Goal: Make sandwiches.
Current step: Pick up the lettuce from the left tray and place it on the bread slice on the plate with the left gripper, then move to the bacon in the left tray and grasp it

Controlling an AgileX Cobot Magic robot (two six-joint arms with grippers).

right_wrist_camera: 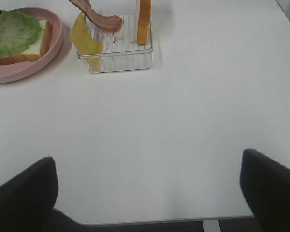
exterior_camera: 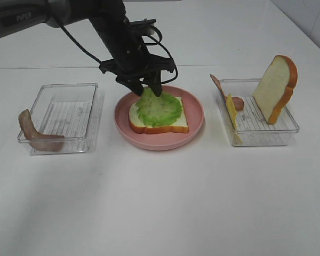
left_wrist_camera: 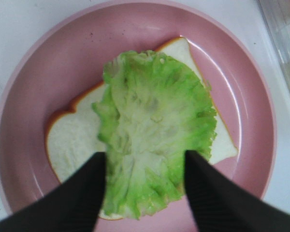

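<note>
Green lettuce [left_wrist_camera: 154, 140] lies on the bread [left_wrist_camera: 72, 140]; my left hand [left_wrist_camera: 144, 154], open astride its edge, should lift straight up to leave it centred.

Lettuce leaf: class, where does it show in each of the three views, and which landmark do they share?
Exterior high: the lettuce leaf lies in the centre, on the bread slice, under the left gripper.
Left wrist: the leaf fills the middle, between two dark fingers.
Right wrist: the leaf is small, in a corner, beside the clear tray.
Shared landmark: the pink plate.
</note>
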